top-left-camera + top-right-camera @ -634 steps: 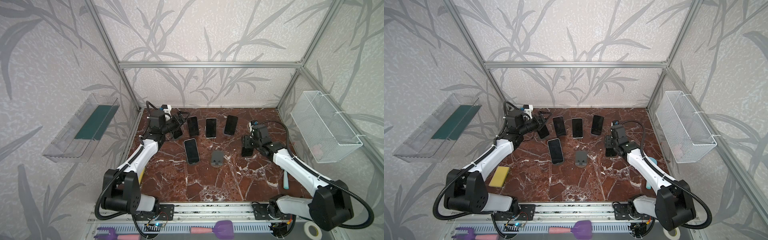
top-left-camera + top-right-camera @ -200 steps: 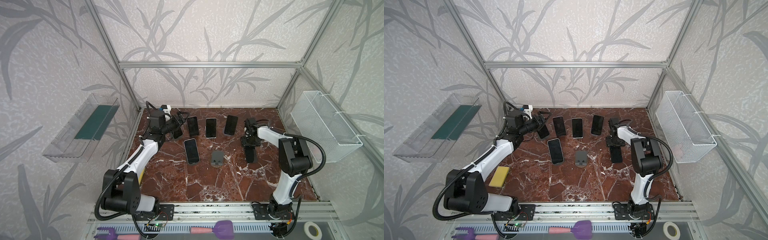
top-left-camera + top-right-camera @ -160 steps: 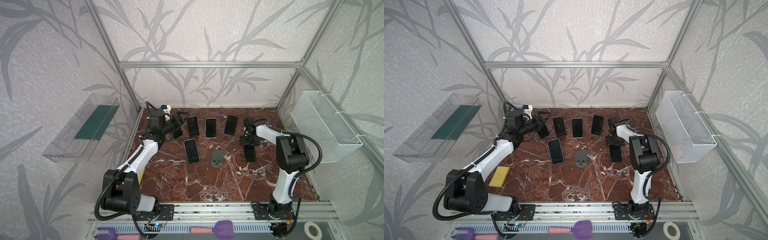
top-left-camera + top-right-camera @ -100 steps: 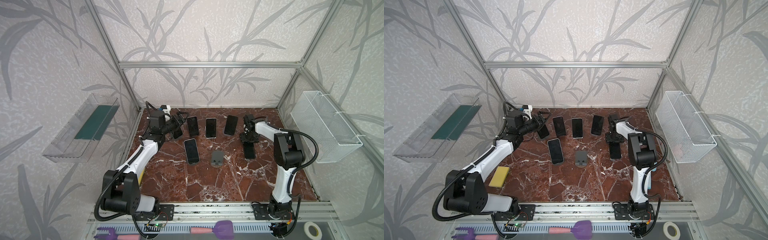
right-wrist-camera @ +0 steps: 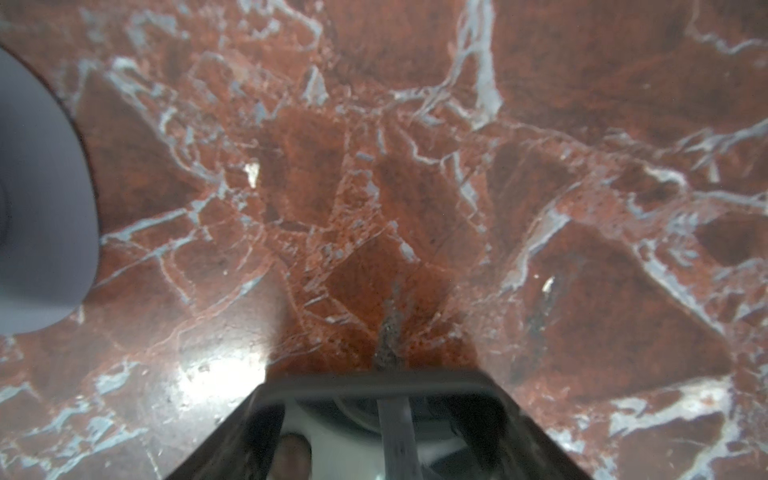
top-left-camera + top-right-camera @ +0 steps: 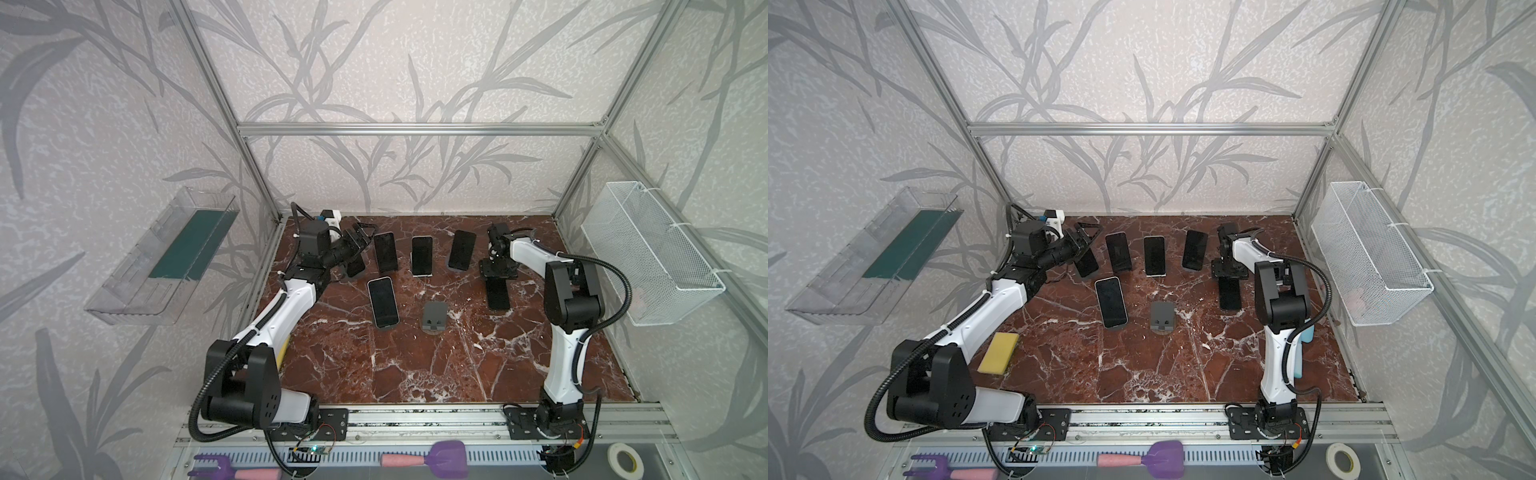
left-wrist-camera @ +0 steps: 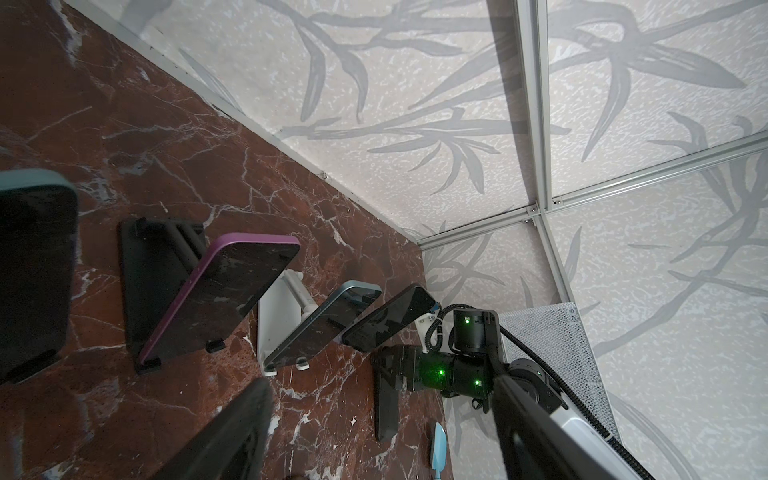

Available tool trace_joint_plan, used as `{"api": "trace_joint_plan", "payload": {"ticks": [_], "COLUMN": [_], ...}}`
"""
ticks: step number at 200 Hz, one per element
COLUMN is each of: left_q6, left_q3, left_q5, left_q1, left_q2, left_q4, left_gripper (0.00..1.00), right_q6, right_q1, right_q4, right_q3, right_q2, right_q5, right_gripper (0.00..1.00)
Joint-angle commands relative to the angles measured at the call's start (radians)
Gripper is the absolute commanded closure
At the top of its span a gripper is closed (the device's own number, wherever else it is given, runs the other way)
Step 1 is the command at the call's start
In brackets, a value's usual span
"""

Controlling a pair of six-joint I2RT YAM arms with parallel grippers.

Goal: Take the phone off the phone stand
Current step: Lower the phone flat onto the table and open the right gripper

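In both top views a black phone (image 6: 498,293) (image 6: 1229,293) lies flat on the marble at the right. My right gripper (image 6: 498,274) (image 6: 1229,272) straddles its far end; the grip is hidden. The right wrist view shows that phone's glossy end (image 5: 374,415) over the floor and a rounded grey object at the left edge. Three phones (image 6: 385,257) (image 6: 422,255) (image 6: 461,249) lean on stands in the back row. A fourth phone (image 6: 355,266) sits just below my left gripper (image 6: 362,239) (image 7: 380,386), which is open and empty. Another phone (image 6: 382,301) leans on a front stand beside an empty grey phone stand (image 6: 435,316).
A yellow sponge (image 6: 998,353) lies front left by the left arm. A light blue tool (image 6: 1304,353) lies behind the right arm. A white wire basket (image 6: 648,253) hangs on the right wall and a clear tray (image 6: 166,257) on the left wall.
The right arm has folded from a low stretched pose into an upright one. Its gripper and the flat phone have slid a little toward the back. The left arm has not moved.
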Motion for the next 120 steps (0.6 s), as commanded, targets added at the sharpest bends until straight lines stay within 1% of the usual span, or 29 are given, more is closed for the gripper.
{"api": "trace_joint_plan", "payload": {"ticks": [1,33,64,100,120], "left_q6": [0.002,0.007,0.010,0.035,0.038], "left_q3": [-0.011,-0.009,-0.007,0.015,0.014], "left_q5": [0.007,0.011,0.013,0.042,0.038], "left_q1": [0.005,0.004,0.005,0.019,0.037], "left_q2": [-0.024,-0.022,-0.026,-0.033,-0.046], "left_q4": [0.011,0.009,0.008,-0.008,-0.012], "left_gripper": [0.17,0.17,0.17,0.17,0.17], "right_q6": [0.011,0.034,0.034,0.053,0.068], "right_q1": [-0.002,-0.002,-0.002,-0.002,0.000], "right_q4": [-0.019,-0.017,-0.024,-0.099,-0.116], "right_q3": [-0.012,-0.017,-0.002,0.063,0.060], "right_q2": [-0.001,-0.025,-0.078,-0.156,-0.220], "right_q5": [-0.008,0.017,0.009,0.041,0.045], "right_gripper": [0.21,0.21,0.20,0.16,0.13]}}
